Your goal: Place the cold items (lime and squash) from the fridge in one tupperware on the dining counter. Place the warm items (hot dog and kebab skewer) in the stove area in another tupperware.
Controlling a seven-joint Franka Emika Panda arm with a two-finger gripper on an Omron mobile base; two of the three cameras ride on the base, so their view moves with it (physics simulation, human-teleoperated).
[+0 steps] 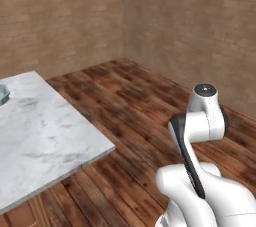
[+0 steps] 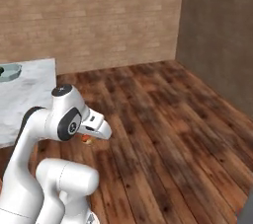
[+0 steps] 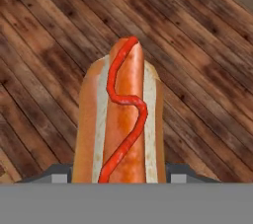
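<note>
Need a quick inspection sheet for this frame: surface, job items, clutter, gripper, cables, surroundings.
Surface: white marble counter at the left of both base views, mostly bare; wood plank floor under the arm.
Job's things: hot dog with a ketchup squiggle, held upright in the hand view, over the floor. A pale container sits at the counter's far edge, partly cut off by the frame.
Clutter: nothing seen.
Grippers: gripper shut on the hot dog, carried low beside the arm.
Cables: nothing seen.
Surroundings: brick walls meeting at a corner.
</note>
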